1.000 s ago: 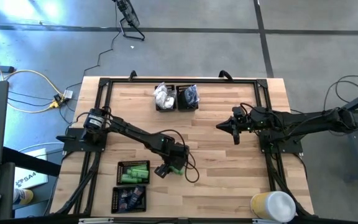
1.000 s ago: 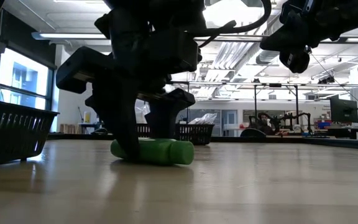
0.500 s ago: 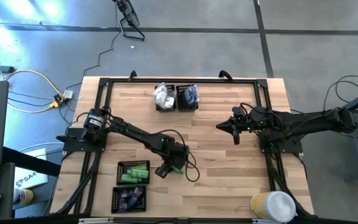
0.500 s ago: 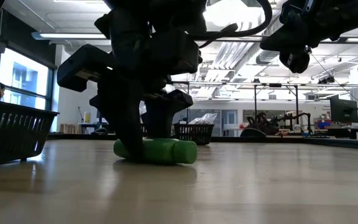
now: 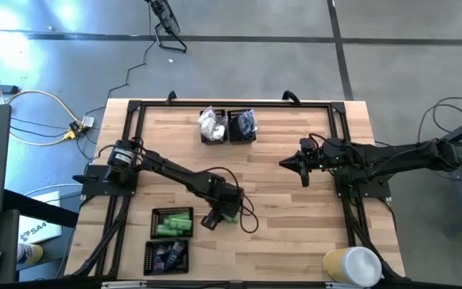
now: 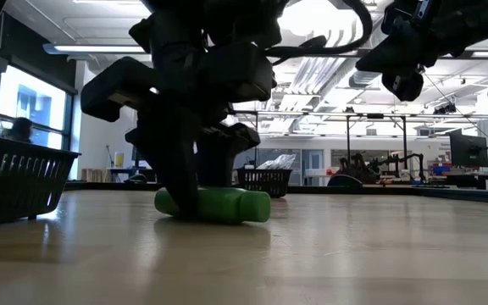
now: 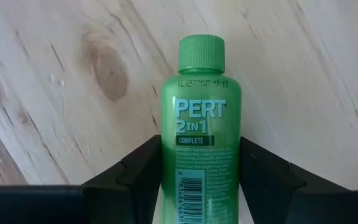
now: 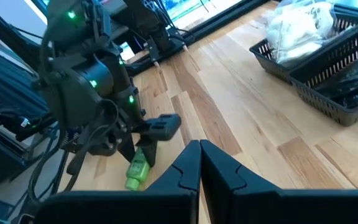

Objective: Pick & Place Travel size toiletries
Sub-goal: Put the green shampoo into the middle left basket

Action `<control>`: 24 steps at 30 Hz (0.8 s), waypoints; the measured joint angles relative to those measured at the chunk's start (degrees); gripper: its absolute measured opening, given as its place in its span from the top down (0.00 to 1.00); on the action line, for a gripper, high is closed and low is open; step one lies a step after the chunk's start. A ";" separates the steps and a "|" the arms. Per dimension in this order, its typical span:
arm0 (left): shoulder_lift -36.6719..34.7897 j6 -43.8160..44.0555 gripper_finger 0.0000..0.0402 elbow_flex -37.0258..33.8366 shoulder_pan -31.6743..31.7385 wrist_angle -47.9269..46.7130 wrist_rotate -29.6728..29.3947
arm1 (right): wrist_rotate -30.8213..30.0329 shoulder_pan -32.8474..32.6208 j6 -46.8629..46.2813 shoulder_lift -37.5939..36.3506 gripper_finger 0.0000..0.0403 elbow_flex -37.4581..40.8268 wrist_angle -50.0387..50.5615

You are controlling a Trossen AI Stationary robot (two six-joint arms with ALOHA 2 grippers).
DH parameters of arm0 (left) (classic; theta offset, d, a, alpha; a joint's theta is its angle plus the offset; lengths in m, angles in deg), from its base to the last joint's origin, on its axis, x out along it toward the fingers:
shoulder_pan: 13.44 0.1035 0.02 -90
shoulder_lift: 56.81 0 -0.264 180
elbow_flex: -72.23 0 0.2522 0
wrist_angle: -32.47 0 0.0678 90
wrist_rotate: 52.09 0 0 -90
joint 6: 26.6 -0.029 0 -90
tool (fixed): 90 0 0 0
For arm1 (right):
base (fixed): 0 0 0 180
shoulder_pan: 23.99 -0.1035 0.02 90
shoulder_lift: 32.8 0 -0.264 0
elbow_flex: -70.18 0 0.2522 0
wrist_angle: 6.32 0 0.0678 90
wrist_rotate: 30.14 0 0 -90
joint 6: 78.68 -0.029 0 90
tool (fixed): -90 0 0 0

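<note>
A small bright green plastic bottle with a ribbed screw cap (image 7: 201,130) lies on the pale wooden table — its label reads "PERT 2 IN 1" above a dark band marked "COMPLETE". Stamped just under the cap, a code ends "43-13"; the small print and barcode are illegible.

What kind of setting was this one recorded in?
Probably a robotics lab or workshop: a wooden table on a bare concrete floor, loose cables beside it, and more arm rigs in the bright hall behind.
</note>
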 joint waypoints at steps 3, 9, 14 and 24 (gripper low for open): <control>-0.76 2.31 0.55 -0.09 0.02 -1.00 -0.13 | 0.00 -0.01 -0.03 -0.01 0.99 0.00 0.54; -3.99 6.85 0.55 -0.09 0.02 -1.21 -0.11 | 0.00 0.02 -0.03 -0.01 0.99 0.00 0.42; -7.83 8.20 0.55 -0.09 0.53 -4.86 0.04 | -1.58 0.02 0.00 -0.01 0.99 0.00 0.28; -13.82 13.32 0.55 -0.07 1.13 -18.63 0.07 | -3.11 0.04 -0.84 -0.01 0.99 0.00 -0.09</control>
